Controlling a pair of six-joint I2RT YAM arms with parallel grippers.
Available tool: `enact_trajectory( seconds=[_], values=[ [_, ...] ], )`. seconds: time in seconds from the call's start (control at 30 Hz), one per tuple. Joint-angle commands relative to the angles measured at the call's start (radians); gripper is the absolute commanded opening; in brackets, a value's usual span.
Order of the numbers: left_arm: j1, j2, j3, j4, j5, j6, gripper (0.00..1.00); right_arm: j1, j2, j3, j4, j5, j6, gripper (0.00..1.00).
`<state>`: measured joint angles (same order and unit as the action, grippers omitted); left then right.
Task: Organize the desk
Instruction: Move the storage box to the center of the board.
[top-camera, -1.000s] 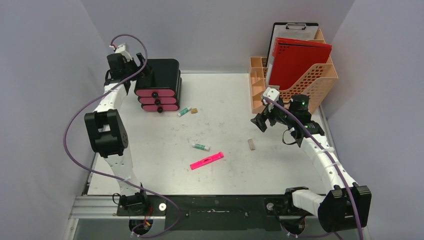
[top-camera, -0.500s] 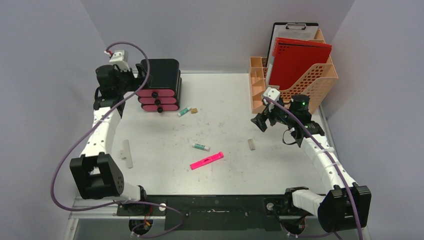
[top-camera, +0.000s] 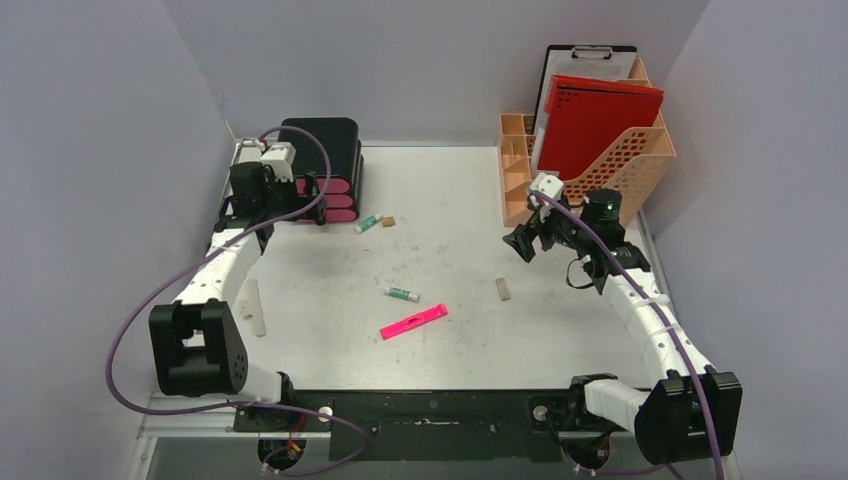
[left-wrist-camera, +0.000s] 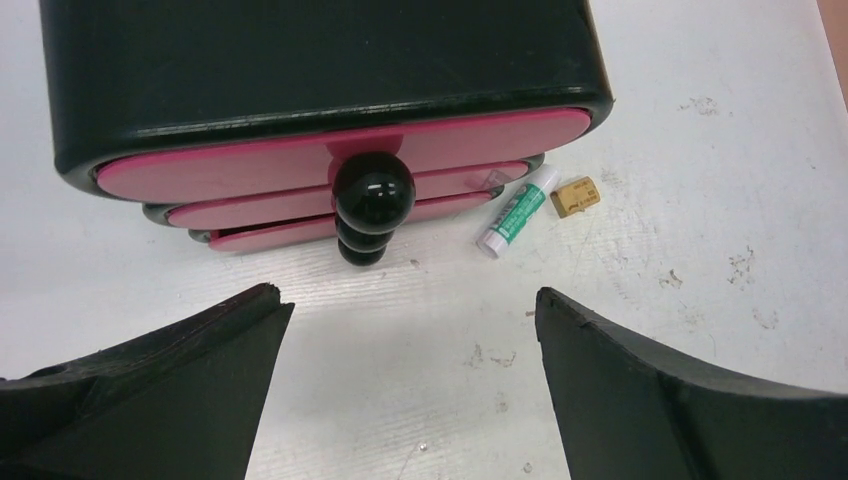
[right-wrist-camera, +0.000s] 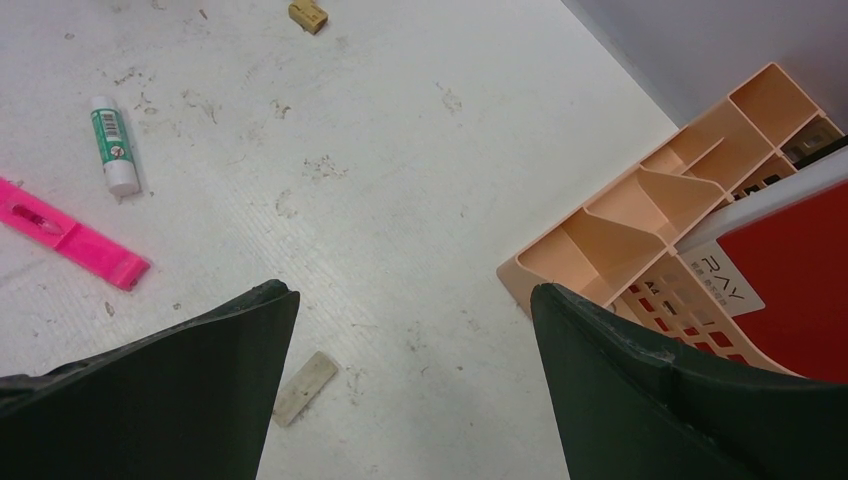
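Facing drawer box (left-wrist-camera: 300, 70), L gripper (left-wrist-camera: 410, 305) spread wide, empty.
R gripper (right-wrist-camera: 412, 292) spread too over desk (right-wrist-camera: 400, 150); glue stick (left-wrist-camera: 517, 212), tan cube (left-wrist-camera: 573, 196) lie near box, pink highlighter (top-camera: 413, 322) mid-desk.

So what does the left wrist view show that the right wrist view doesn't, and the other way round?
Only the left wrist: the black-and-pink drawer box and a glue stick beside it. Only the right wrist: the pink highlighter, a second glue stick, a pale eraser, the orange file rack and its red folder. Both: the white desk and the small tan block.
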<state>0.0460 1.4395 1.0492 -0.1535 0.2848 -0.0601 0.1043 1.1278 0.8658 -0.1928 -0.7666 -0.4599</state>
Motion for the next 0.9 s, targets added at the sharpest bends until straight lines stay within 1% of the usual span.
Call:
enact_trajectory(
  seconds=[0.0,0.17,0.27,0.37,0.4,0.7,0.87],
  values=[
    [-0.013,0.037,0.010,0.127,-0.026,0.023,0.94,-0.011,-0.031,-0.011,0.067,-0.031,0.011,0.90],
    [-0.015,0.113,0.071,0.121,-0.031,0.011,0.86,-0.014,-0.027,-0.011,0.069,-0.030,0.013,0.90],
    [-0.015,0.144,0.089,0.136,-0.039,0.005,0.83,-0.013,-0.023,-0.013,0.069,-0.031,0.013,0.90],
    [-0.015,0.159,0.101,0.140,-0.046,0.000,0.80,-0.014,-0.020,-0.013,0.070,-0.029,0.015,0.90],
    [-0.015,0.164,0.109,0.174,-0.046,-0.004,0.79,-0.014,-0.019,-0.013,0.070,-0.030,0.015,0.90],
    [-0.019,0.179,0.144,0.207,-0.047,-0.036,0.70,-0.014,-0.010,-0.013,0.072,-0.031,0.015,0.90],
    [-0.026,0.218,0.177,0.196,-0.058,-0.029,0.60,-0.014,-0.011,-0.013,0.069,-0.033,0.016,0.90]
  ],
)
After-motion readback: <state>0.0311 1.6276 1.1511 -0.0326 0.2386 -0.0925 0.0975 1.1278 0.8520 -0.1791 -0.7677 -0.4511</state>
